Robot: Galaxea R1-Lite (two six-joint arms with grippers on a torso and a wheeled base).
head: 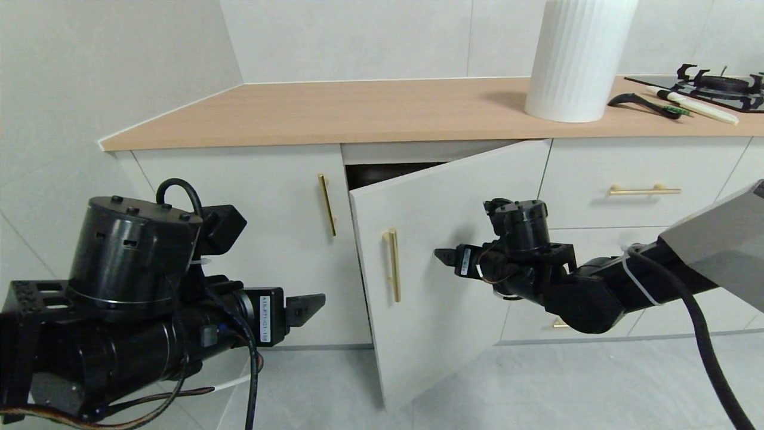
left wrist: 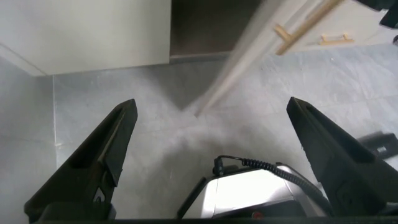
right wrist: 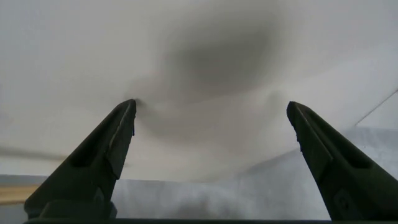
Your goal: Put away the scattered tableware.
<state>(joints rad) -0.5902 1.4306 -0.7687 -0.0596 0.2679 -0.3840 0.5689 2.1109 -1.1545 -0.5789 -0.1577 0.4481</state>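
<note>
On the wooden countertop (head: 358, 110) at the far right lie a black utensil (head: 644, 103) and a white-handled utensil (head: 698, 107). Below it, a white cabinet door (head: 430, 197) with a gold handle (head: 392, 263) stands partly open. My right gripper (head: 447, 257) is open, close to the door's face, just right of the handle; the door's white face (right wrist: 205, 68) lies beyond its gripper (right wrist: 211, 106). My left gripper (head: 316, 301) is open and empty, low at the left before the closed neighbouring door. In the left wrist view it (left wrist: 211, 109) hangs over the floor, short of the door's edge (left wrist: 249, 56).
A tall white ribbed container (head: 576, 60) stands on the counter beside the utensils, with a black stove (head: 716, 83) behind them. Drawers with gold handles (head: 644, 191) lie right of the open door. Grey tiled floor (head: 537, 388) spreads below.
</note>
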